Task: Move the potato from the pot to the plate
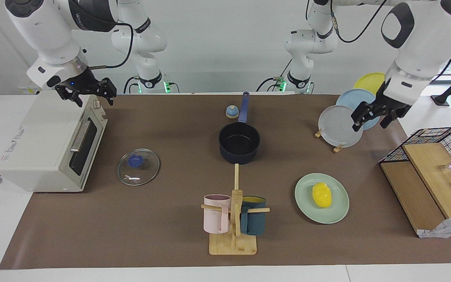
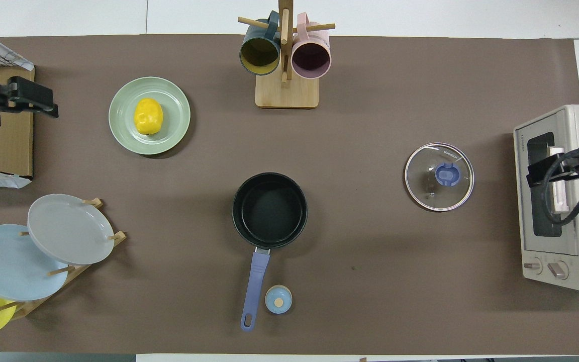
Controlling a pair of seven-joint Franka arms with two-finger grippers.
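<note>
The yellow potato (image 1: 322, 194) (image 2: 148, 116) lies on the mint-green plate (image 1: 337, 212) (image 2: 171, 131). The plate is farther from the robots than the pot, toward the left arm's end. The dark navy pot (image 1: 239, 141) (image 2: 269, 208) stands mid-table, empty, its blue handle pointing toward the robots. My left gripper (image 1: 369, 123) (image 2: 20, 103) is open and empty, raised by the wire basket at its end of the table. My right gripper (image 1: 94, 98) (image 2: 546, 173) is open and empty, raised over the toaster oven.
A glass lid (image 1: 138, 167) lies between the pot and the toaster oven (image 1: 49, 145). A mug tree (image 1: 233, 219) holds a pink and a teal mug. A rack of upright plates (image 1: 341, 126), a wire basket with wooden boards (image 1: 433, 164) and a small blue knob (image 1: 231, 112) also stand here.
</note>
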